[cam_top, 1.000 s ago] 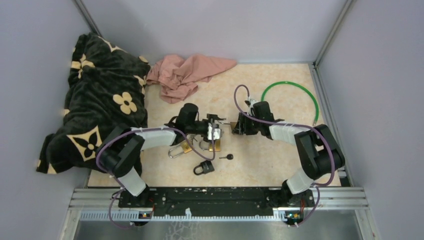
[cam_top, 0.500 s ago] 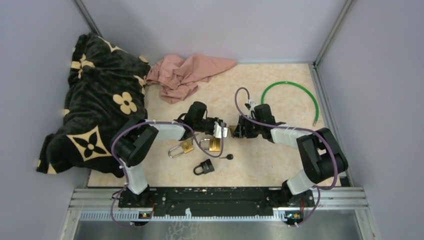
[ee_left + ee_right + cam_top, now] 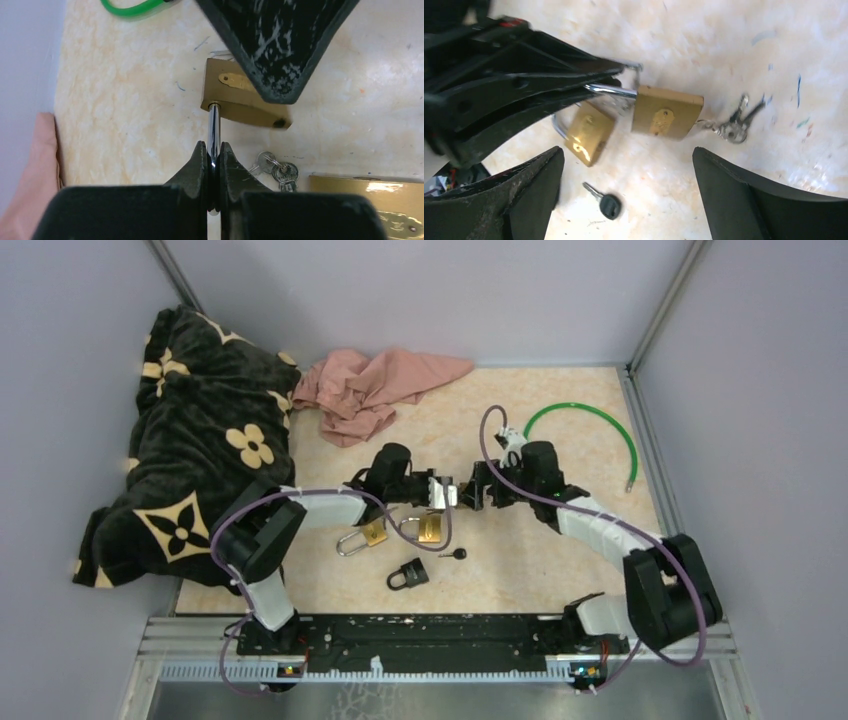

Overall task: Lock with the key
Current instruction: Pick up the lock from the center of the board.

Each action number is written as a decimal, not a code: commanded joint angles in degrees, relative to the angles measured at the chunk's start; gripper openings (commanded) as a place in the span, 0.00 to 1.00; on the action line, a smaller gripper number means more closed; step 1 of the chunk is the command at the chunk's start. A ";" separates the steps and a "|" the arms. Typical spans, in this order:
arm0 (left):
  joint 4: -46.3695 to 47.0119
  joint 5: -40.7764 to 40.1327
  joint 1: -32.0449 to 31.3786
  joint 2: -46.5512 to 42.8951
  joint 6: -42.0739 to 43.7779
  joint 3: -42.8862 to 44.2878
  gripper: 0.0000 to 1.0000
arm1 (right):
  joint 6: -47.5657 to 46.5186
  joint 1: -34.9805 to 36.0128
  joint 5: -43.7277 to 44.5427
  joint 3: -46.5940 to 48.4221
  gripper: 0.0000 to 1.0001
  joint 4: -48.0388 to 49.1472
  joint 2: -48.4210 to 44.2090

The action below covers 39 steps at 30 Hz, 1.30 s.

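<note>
A brass padlock [image 3: 235, 97] [image 3: 666, 112] is held above the table between the two arms. Its steel shackle [image 3: 213, 127] is pinched in my left gripper [image 3: 213, 150] [image 3: 447, 495], which is shut on it. A small bunch of silver keys [image 3: 734, 126] [image 3: 280, 172] rests against the padlock's base; whether one sits in the keyhole I cannot tell. My right gripper [image 3: 626, 150] [image 3: 478, 490] hovers over the padlock with its jaws wide apart and nothing between them. A separate black-headed key [image 3: 606, 202] [image 3: 455, 554] lies on the table below.
A second brass padlock [image 3: 430, 528] and a third [image 3: 370, 535] lie near the left gripper. A black padlock [image 3: 408, 573] sits closer to the bases. A green cable loop [image 3: 580, 430], a pink cloth [image 3: 370, 385] and a dark flowered blanket [image 3: 200, 440] lie further out.
My left gripper moved right and shut on the padlock's shackle. My right gripper let go of the padlock, opened wide and drew back a little.
</note>
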 commanded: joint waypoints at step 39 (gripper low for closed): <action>13.15 19.26 5.97 -53.66 -71.45 -22.04 0.00 | 4.49 13.78 -27.97 -4.36 0.31 40.41 -13.35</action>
